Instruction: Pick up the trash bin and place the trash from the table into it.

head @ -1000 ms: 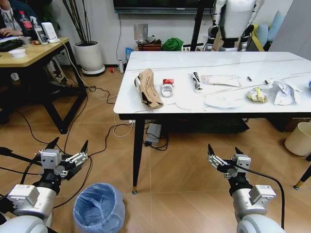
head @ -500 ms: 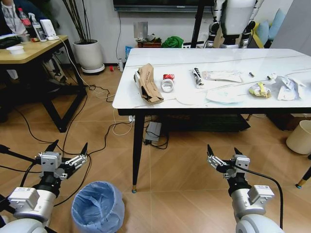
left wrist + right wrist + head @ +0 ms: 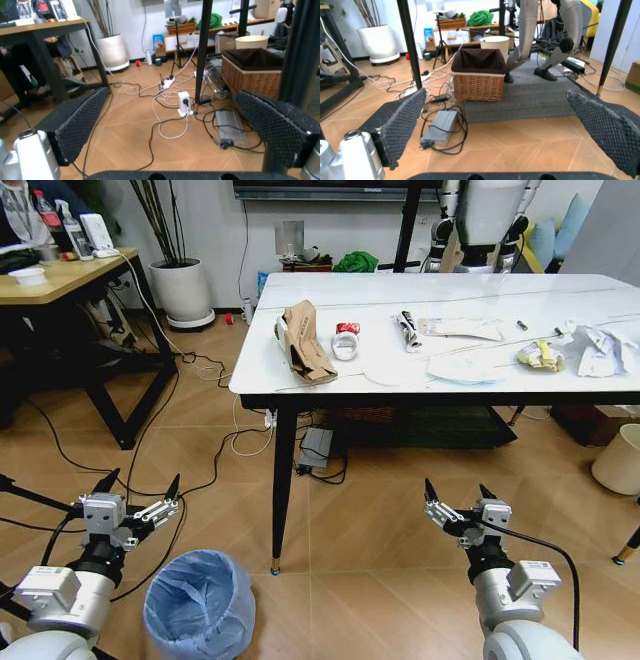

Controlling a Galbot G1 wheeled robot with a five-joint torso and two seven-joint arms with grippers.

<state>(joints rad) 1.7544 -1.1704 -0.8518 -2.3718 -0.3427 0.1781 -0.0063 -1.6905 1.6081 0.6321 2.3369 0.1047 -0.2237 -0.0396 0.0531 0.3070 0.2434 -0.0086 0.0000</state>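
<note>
Left gripper [image 3: 137, 484] (spread wide) hovers beside trash bin [image 3: 199, 604].

Beside the left gripper [image 3: 135, 485], the bin [image 3: 200, 605] wears a crinkly blue plastic liner. Ahead of both grippers, the table [image 3: 330, 385] shows glossy veined marble. The fingers [image 3: 80, 123] carry matt, dimpled black pads.

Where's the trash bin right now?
In the head view, the trash bin stands on the floor at lower left, beside the open left claw, short of the table.
</note>
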